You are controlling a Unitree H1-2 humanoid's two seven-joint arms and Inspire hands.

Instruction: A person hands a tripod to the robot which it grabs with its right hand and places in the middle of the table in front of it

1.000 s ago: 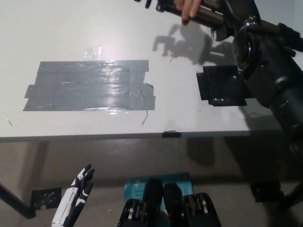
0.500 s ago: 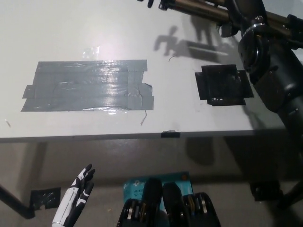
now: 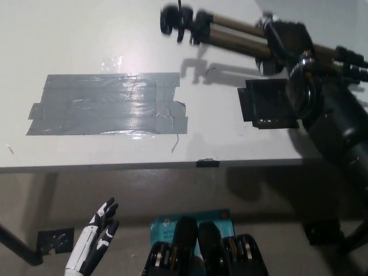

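Note:
The tripod (image 3: 230, 35) lies almost level above the far right part of the white table (image 3: 86, 34), its black head pointing left and its bronze legs running right. My black right hand (image 3: 283, 41) is shut on the legs, a little blurred. The tripod's shadow falls on the table just below it. My white left hand (image 3: 98, 233) hangs open below the table's front edge at the lower left.
A large patch of grey tape (image 3: 109, 103) covers the table's middle left. A black tape square (image 3: 268, 103) lies at the right, partly under my right arm. A blue packet (image 3: 190, 221) and a black tape piece (image 3: 54, 240) lie on the floor.
The person's hand at the top has gone. My right arm has brought the tripod down and toward me, so its head and legs now show in full.

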